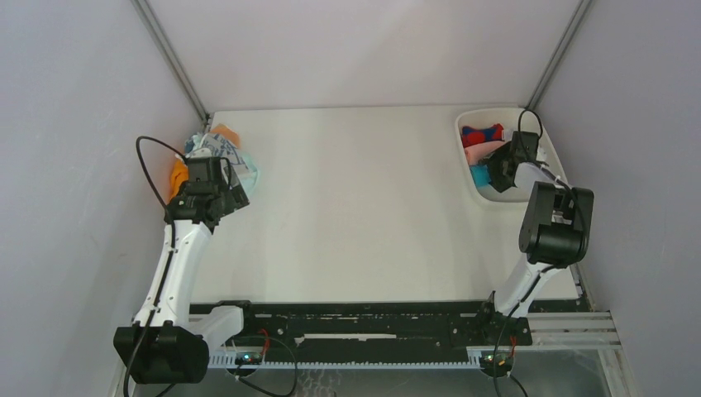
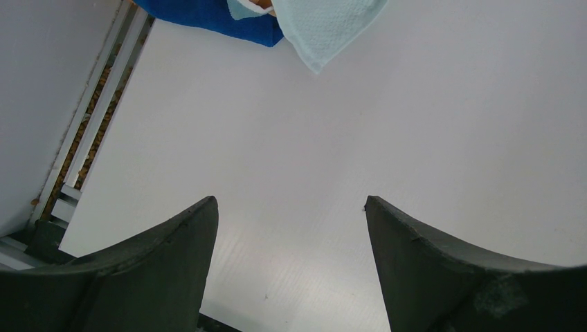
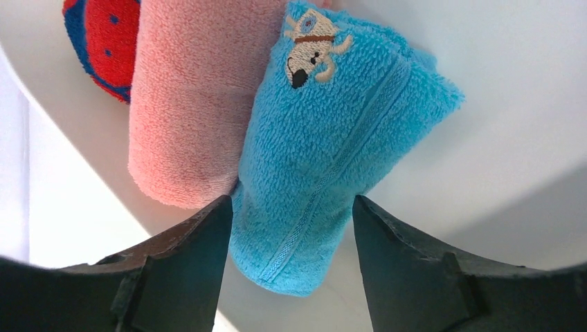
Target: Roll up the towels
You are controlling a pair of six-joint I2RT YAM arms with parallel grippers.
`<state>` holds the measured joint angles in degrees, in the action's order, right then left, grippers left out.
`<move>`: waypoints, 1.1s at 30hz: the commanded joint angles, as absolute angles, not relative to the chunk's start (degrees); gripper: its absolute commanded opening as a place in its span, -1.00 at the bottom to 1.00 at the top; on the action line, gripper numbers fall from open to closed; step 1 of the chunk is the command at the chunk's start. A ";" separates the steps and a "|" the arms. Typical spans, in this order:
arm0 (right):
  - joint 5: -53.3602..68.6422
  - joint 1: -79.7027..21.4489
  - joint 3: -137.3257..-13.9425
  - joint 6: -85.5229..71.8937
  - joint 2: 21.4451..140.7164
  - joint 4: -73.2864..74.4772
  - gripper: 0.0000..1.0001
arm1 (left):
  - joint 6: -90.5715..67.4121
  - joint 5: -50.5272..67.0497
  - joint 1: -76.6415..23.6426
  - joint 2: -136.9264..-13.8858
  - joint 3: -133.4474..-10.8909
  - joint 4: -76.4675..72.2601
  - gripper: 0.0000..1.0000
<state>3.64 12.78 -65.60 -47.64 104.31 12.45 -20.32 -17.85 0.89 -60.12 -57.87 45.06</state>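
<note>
Right gripper point(image 3: 289, 200), jaws either side of rolled bright blue terry towel point(image 3: 325, 138), grasping or not cannot tell, pink roll point(image 3: 187, 104) and red-and-blue roll point(image 3: 104, 41) beside it in white plastic tray point(image 3: 512, 97) far right, left gripper point(image 2: 291, 204) released above white table point(image 2: 415, 104), loose towel heap point(image 1: 219, 153) far left.

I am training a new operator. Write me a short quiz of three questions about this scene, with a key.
1. How many rolled towels lie in the white tray?
2. True or false: the left gripper holds a towel between its jaws.
3. What colour is the dog-embroidered towel between the right gripper's jaws: A yellow, B black, C bright blue?
Key: 1. three; 2. false, its jaws are open and empty; 3. C.
</note>
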 commanded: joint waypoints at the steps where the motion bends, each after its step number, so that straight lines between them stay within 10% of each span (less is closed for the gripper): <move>1: 1.41 12.85 -65.32 -49.17 100.48 12.54 0.31 | -19.99 -18.56 1.37 -59.51 -56.44 43.42 0.65; 33: 2.85 -12.50 -44.55 -25.13 58.05 10.37 0.63 | -34.82 -5.51 16.64 -82.81 -77.12 40.24 0.61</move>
